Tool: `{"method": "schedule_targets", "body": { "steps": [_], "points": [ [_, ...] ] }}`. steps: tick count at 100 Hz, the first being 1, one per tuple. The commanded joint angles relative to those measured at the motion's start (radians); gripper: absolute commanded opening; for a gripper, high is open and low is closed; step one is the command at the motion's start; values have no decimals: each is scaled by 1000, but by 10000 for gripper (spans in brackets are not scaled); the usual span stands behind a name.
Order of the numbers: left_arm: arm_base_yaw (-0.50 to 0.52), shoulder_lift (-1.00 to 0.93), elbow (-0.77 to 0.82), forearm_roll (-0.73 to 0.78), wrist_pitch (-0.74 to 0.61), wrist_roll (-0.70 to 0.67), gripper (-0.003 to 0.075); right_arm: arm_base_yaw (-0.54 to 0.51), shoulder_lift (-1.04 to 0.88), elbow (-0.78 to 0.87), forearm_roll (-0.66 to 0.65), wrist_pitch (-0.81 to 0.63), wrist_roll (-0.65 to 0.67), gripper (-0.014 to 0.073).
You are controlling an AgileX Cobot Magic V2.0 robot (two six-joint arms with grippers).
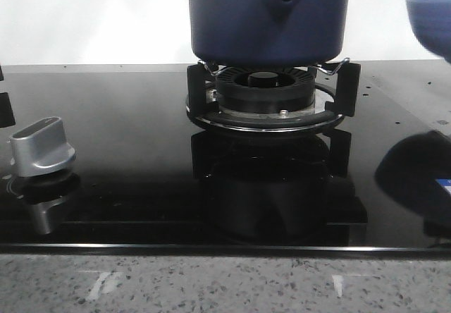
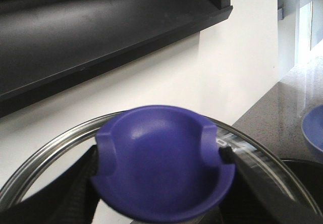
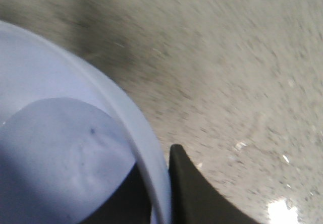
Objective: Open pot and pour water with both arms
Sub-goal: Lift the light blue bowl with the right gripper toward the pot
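Left gripper (image 2: 161,193) of yours clamps the lid's blue knob (image 2: 164,161); right gripper (image 3: 156,183) pinches the bowl (image 3: 65,148) rim. Pot (image 1: 268,17) sits upright on the burner (image 1: 264,91), handle mount facing the camera.

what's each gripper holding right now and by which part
The left gripper clamps the lid by its blue knob. The right gripper pinches the bowl by its rim, one finger outside.
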Motion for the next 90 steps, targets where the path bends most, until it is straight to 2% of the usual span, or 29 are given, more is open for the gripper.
{"method": "schedule_targets", "body": {
  "steps": [1,24,50,68,90],
  "points": [
    [1,-48,-34,-80,-16,-7,302,29,-51,-105,18,-2,-10,-66],
    [1,-48,-34,-80,-18,-7,302,108,-51,-291,18,57,-19,-65],
    [1,-48,-34,-82,-18,-7,302,229,31,-485,18,115,-42,-65],
    [1,-48,-34,-97,-18,-7,302,319,85,-543,18,49,-61,-66],
    [1,-48,-34,-113,-32,-7,302,399,110,-542,18,-146,-80,-66]
  ]
}}
